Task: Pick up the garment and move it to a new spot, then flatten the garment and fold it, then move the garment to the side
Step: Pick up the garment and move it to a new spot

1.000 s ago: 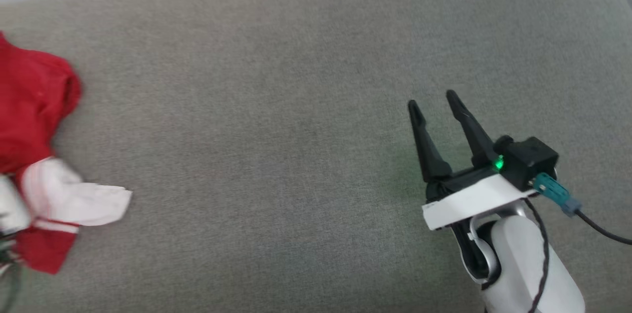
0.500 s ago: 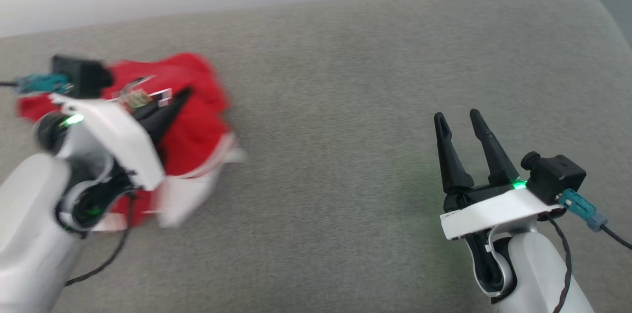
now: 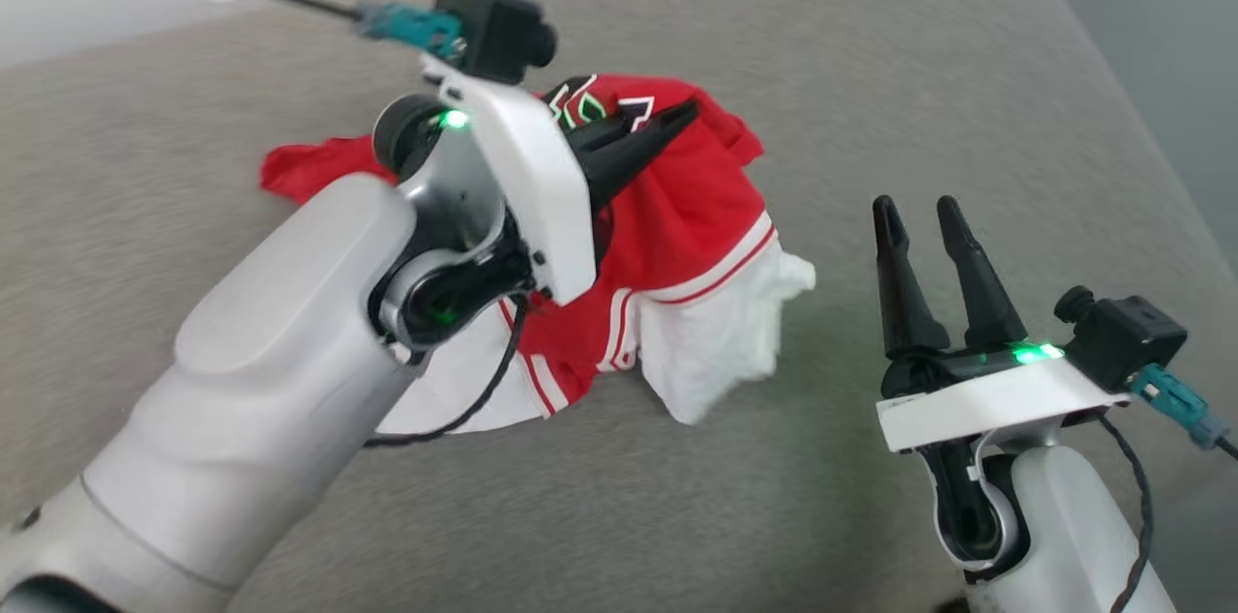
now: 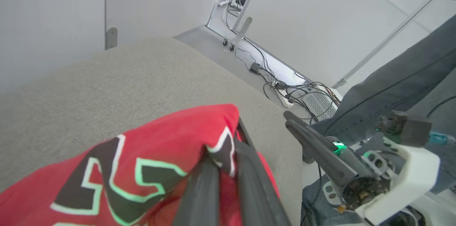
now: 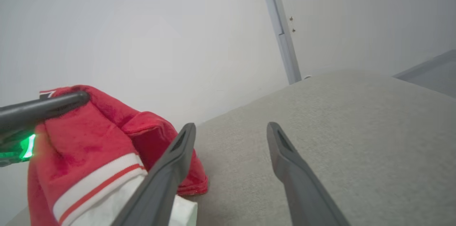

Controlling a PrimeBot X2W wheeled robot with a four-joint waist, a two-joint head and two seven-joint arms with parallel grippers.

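Left gripper, its fingers pinched tight on a fold of the red basketball jersey, holds it bunched over the middle of the grey cushion, white sleeve touching that cushion, while over the cushion's right part the right gripper hovers with fingers spread, empty.

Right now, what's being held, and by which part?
Left gripper is shut on the garment, pinching bunched red fabric by the black number. Right gripper open, empty.
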